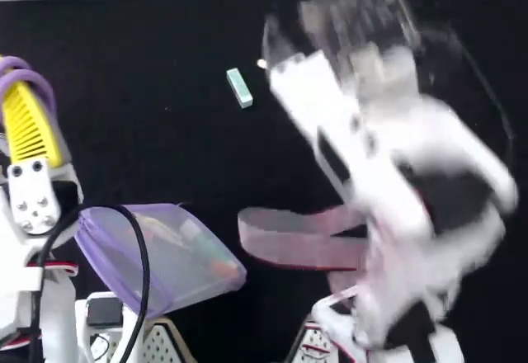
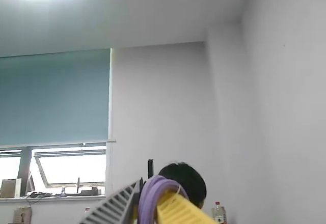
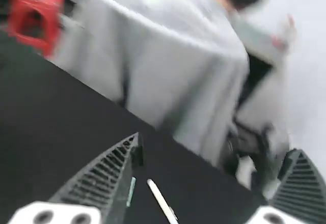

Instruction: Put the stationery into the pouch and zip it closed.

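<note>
One black table (image 1: 124,165) spreads across the whole high view, and my two arms stand at its lower edge. My right arm (image 1: 388,173), white and the bulkier shape, rises from the lower right and slants to the upper middle of the frame. My right claw (image 3: 216,150) is spread wide and holds nothing. Its two ribbed fingers (image 3: 109,175) stand well apart.

My left arm (image 1: 33,198) stands at the left edge. My left claw (image 1: 25,124), yellow with one purple cable (image 1: 21,70) looped over it, sits at the middle left. That claw is pressed together.

One pouch (image 1: 103,243), pale purple and see-through, lies at the lower left, just beside my left arm's base. One black cable (image 1: 144,264) arches across it. At least two coloured pieces show through its wall, one pink-orange and one greenish, too vague to name. I cannot tell whether its zip is open.

One pink translucent blur (image 1: 289,238), my right arm's own moving wiring, shows at the lower middle, near the pouch but apart from it.

One white pen (image 3: 162,201) lies on the table between my right claw's fingers, just beside one of them.

One mint-green eraser (image 1: 239,87), the smallest thing, lies in the upper middle, left of my right arm and well apart from the pouch.
</note>
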